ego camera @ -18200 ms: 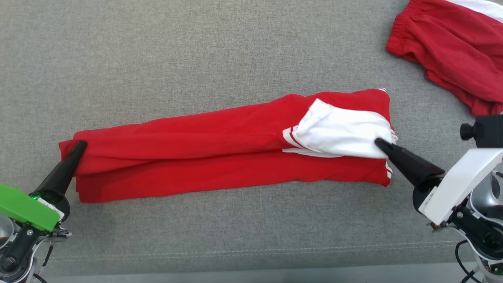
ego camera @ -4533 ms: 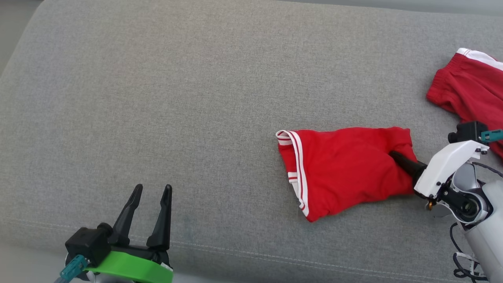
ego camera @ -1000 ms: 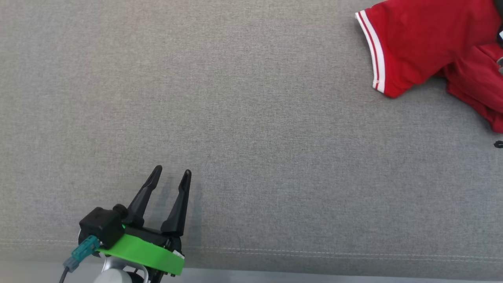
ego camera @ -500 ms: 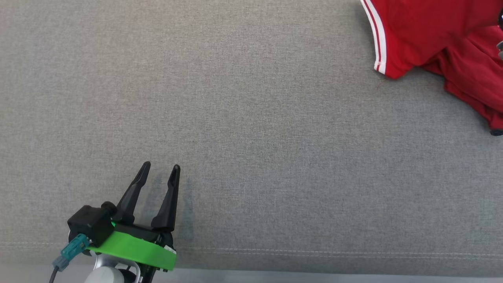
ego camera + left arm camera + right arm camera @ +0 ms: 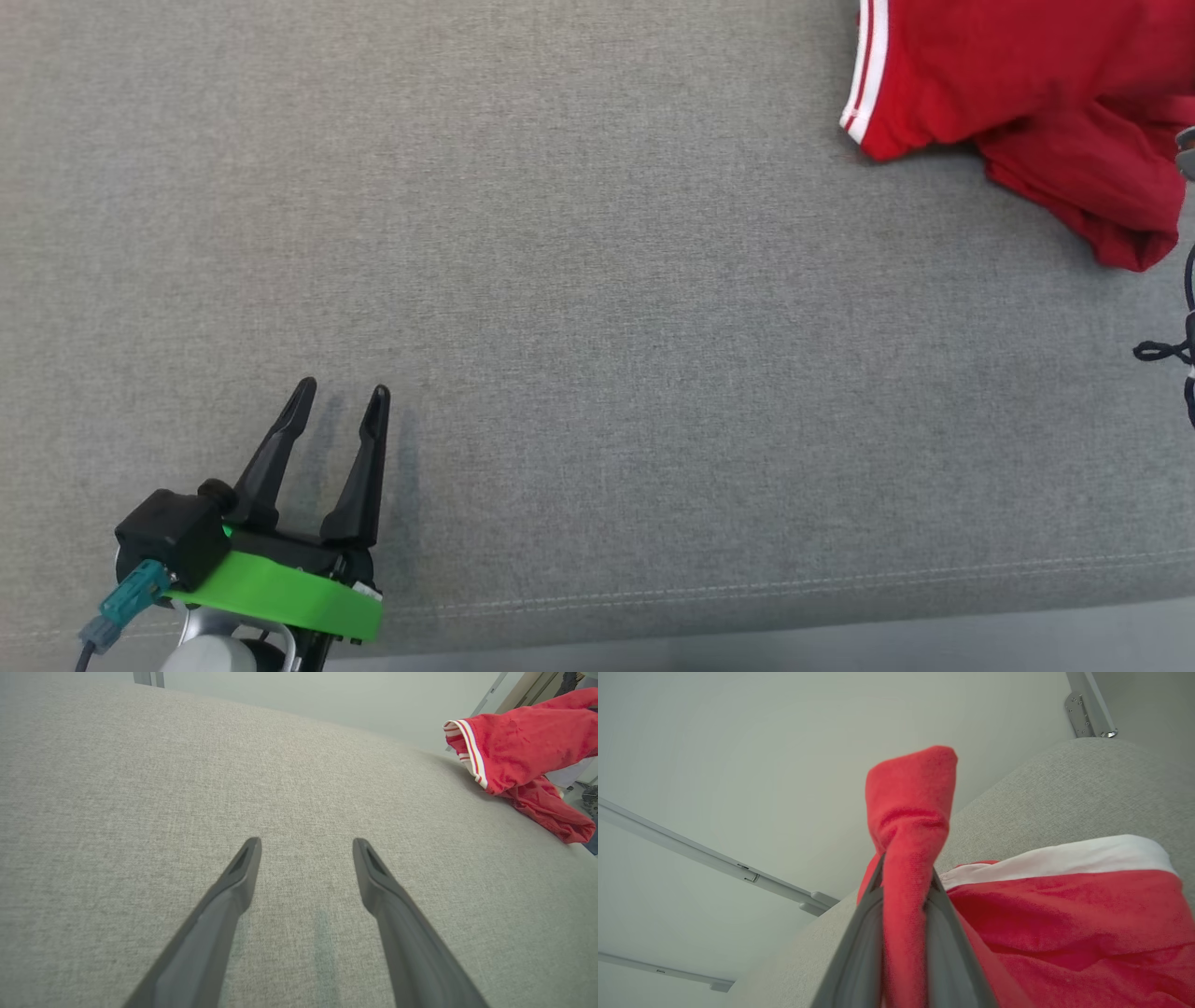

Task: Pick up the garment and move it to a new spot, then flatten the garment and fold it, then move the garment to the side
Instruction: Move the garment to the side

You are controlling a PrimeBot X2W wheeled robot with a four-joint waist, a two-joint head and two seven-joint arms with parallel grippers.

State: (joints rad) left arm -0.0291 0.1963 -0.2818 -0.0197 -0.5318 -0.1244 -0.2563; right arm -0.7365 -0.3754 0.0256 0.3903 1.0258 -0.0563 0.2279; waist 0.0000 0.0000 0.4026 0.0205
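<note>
1. The red garment (image 5: 908,812) is being pinched by the right gripper (image 5: 906,872). The jaws are being kept narrow, clamped on a bunched fold that is sticking out past the fingertips.
2. In the head view the garment is being shown at the top right corner, with its white-striped hem pointing toward the robot's left. Its far side is being cut off by the frame edge.
3. In the left wrist view the garment is being held raised over a second red cloth (image 5: 1083,177), which is lying on the grey cushion (image 5: 597,280) near its right end. The two are being seen touching or overlapping. Which one it is cannot be told.
4. The left gripper (image 5: 344,387) is being held wide open with nothing between its fingers, low over the cushion near the front seam, at the lower left of the head view.
5. The garment is being kept well apart from the left gripper, far off to its right and ahead of it.
6. In the right wrist view, red cloth with a white band is being shown beside the fingers. Which of the two pieces it belongs to cannot be told.
</note>
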